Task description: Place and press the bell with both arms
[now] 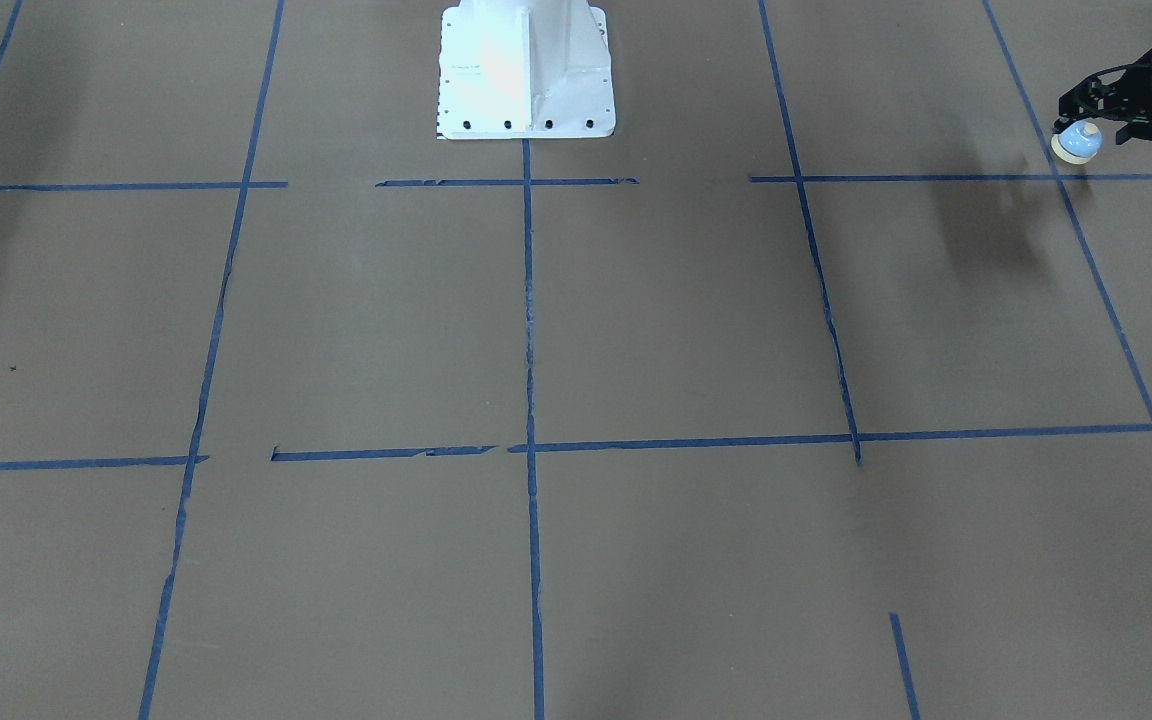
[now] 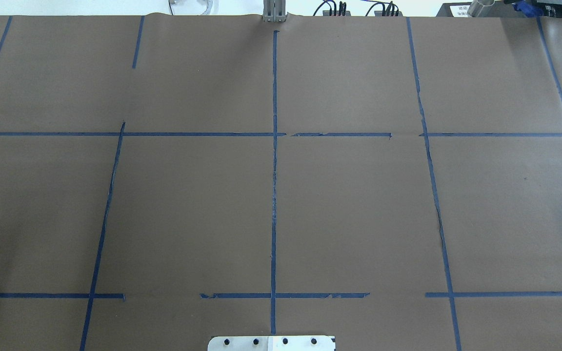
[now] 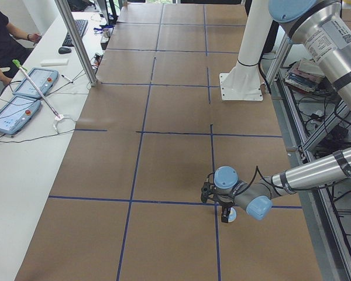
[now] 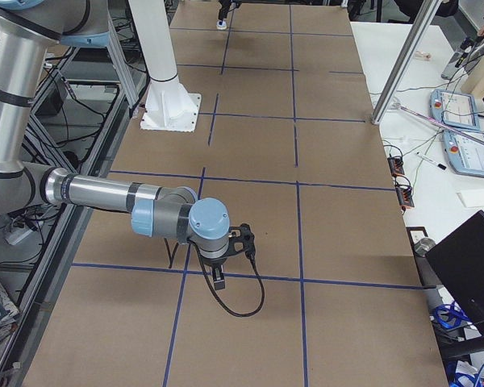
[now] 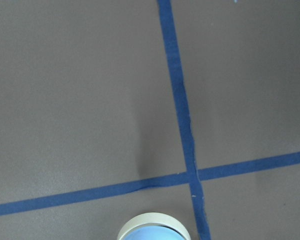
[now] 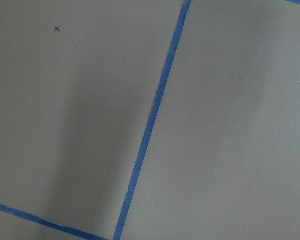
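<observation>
The bell [image 1: 1076, 142], light blue with a cream base and button, is at the tip of my left gripper [image 1: 1079, 128] at the far right of the front-facing view. The gripper is open over it, just above the brown table near a tape crossing. The left wrist view shows the bell's top [image 5: 154, 230] at the bottom edge, and the exterior left view shows it [image 3: 231, 216] under the gripper [image 3: 224, 213]. My right gripper [image 4: 218, 280] shows only in the exterior right view, well above a blue line, and it is open. Neither gripper shows in the overhead view.
The white pedestal base [image 1: 526, 70] stands at the table's robot side. Blue tape lines [image 2: 274, 195] divide the brown table into squares. A side bench with tablets [image 3: 23, 99], a metal post [image 3: 76, 41] and a seated person lies beyond the far edge.
</observation>
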Controlling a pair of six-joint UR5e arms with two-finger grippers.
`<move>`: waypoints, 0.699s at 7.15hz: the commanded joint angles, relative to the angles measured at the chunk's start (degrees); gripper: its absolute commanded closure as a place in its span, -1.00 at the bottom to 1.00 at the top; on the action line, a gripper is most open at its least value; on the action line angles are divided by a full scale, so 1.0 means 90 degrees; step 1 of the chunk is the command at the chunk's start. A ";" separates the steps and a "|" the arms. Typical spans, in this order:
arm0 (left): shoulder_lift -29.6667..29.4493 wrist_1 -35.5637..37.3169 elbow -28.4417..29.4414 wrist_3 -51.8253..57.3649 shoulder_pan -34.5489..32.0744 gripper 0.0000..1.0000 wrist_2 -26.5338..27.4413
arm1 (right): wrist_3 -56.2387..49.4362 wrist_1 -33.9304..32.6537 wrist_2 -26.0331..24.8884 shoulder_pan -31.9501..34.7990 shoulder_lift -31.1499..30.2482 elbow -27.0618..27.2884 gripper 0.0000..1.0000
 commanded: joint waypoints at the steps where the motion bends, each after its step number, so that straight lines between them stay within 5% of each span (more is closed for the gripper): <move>1: -0.0025 -0.0003 0.0156 0.0003 0.0215 -1.00 0.0035 | -0.0010 0.0001 0.0000 0.0000 -0.0018 0.0002 -1.00; 5: -0.0191 -0.0003 0.0303 -0.0016 0.0400 -1.00 0.0036 | -0.0040 0.0011 0.0000 0.0000 -0.0028 0.0002 -1.00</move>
